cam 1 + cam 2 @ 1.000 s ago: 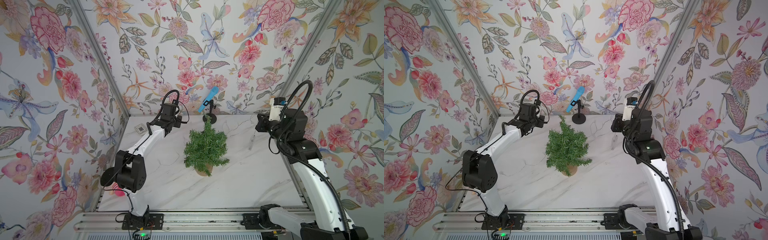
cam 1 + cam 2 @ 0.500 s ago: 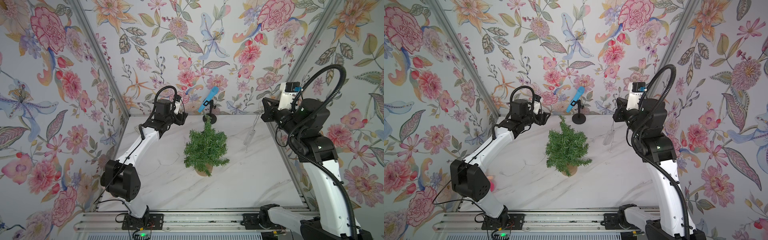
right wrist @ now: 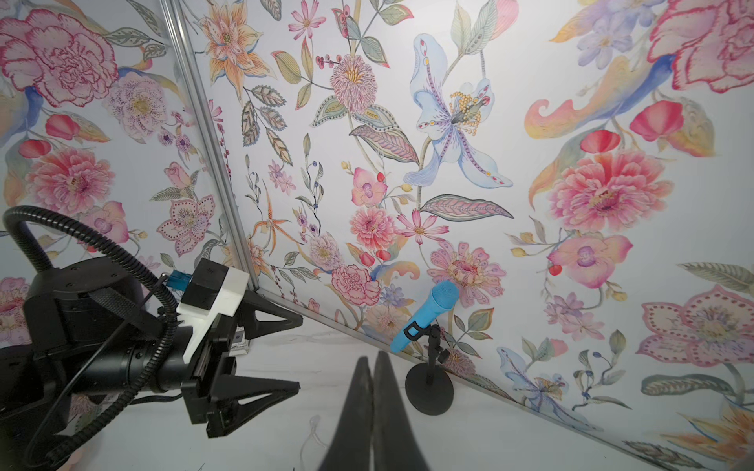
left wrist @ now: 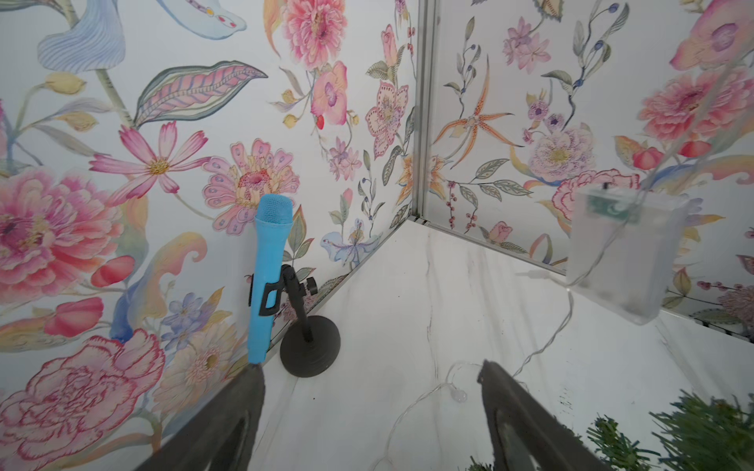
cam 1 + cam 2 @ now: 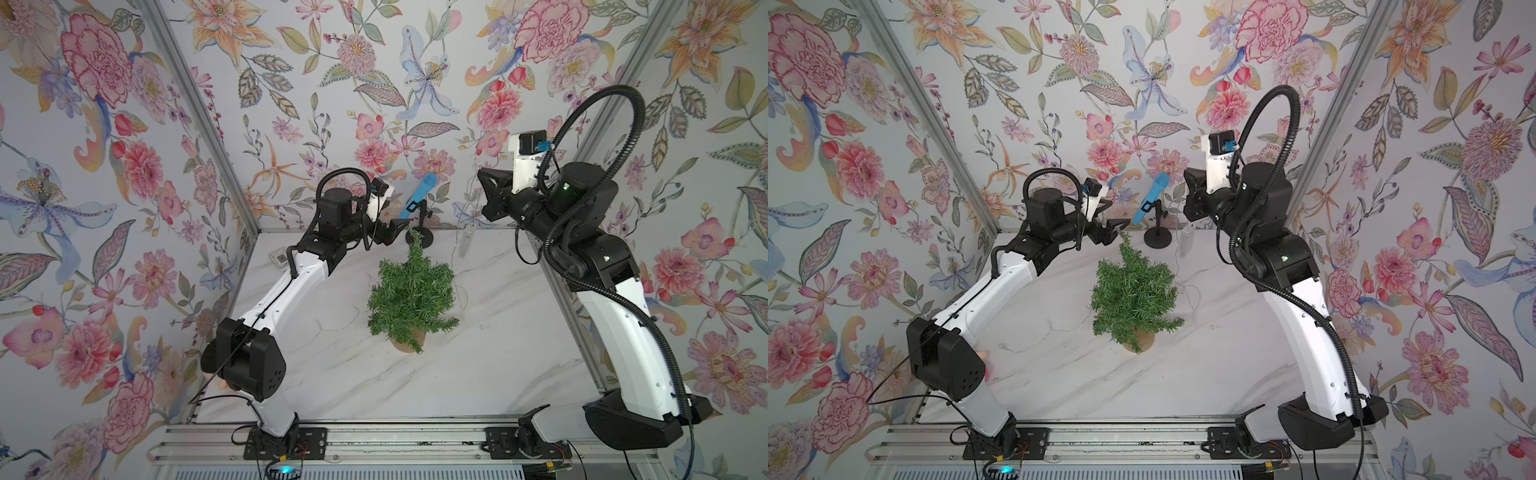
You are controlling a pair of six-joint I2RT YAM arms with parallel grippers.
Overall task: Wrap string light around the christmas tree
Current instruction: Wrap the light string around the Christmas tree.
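I've got the christmas tree (image 5: 409, 293) standing upright mid-table on its round tan base, bushy green with a pointed top. The string light (image 4: 624, 261) shows its small clear box end hanging in the air behind the tree (blurred in the left wrist view). Its thin silvery wire trails down onto the tabletop (image 5: 498, 357) just beside the branches.
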